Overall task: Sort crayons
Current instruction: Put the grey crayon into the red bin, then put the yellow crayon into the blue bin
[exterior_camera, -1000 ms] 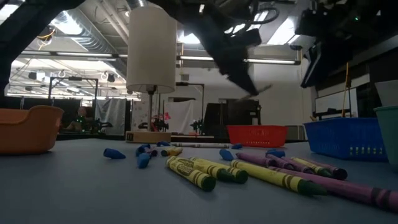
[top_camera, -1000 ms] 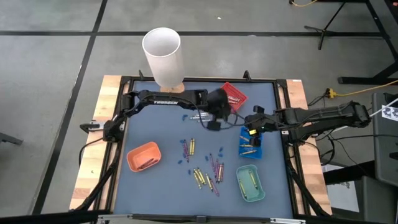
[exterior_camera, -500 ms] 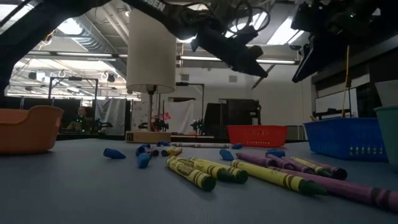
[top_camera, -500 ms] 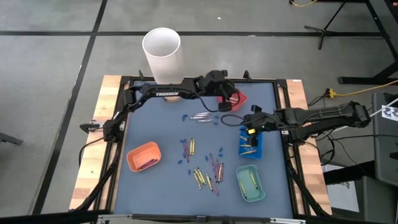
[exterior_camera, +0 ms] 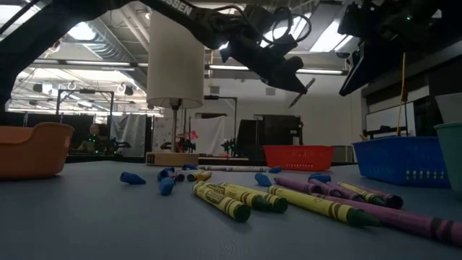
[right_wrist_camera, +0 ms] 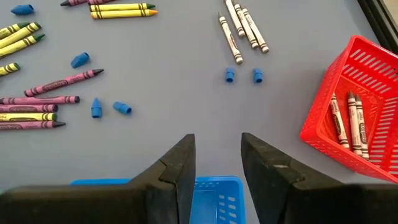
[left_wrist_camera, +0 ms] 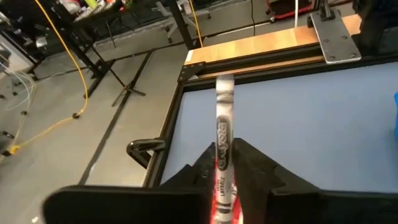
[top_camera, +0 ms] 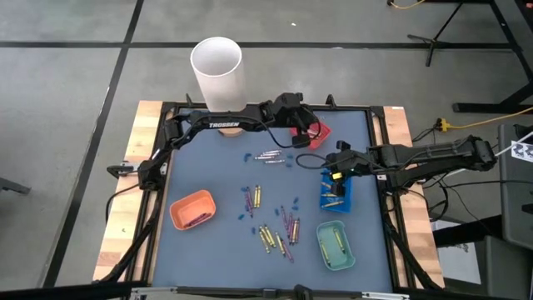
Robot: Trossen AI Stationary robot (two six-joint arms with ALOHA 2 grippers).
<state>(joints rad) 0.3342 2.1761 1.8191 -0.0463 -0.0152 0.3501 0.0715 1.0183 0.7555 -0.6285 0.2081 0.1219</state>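
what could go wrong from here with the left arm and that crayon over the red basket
1. The left gripper holds a silver-grey crayon between its fingers, near the rim of the red basket in the high view. If released off-centre, it may bounce off the rim onto the table.
2. The crayon sticks far out past the fingertips, so it could tip or slip before it is placed.
3. The right gripper hangs over the blue basket close by, so the arms might crowd each other.
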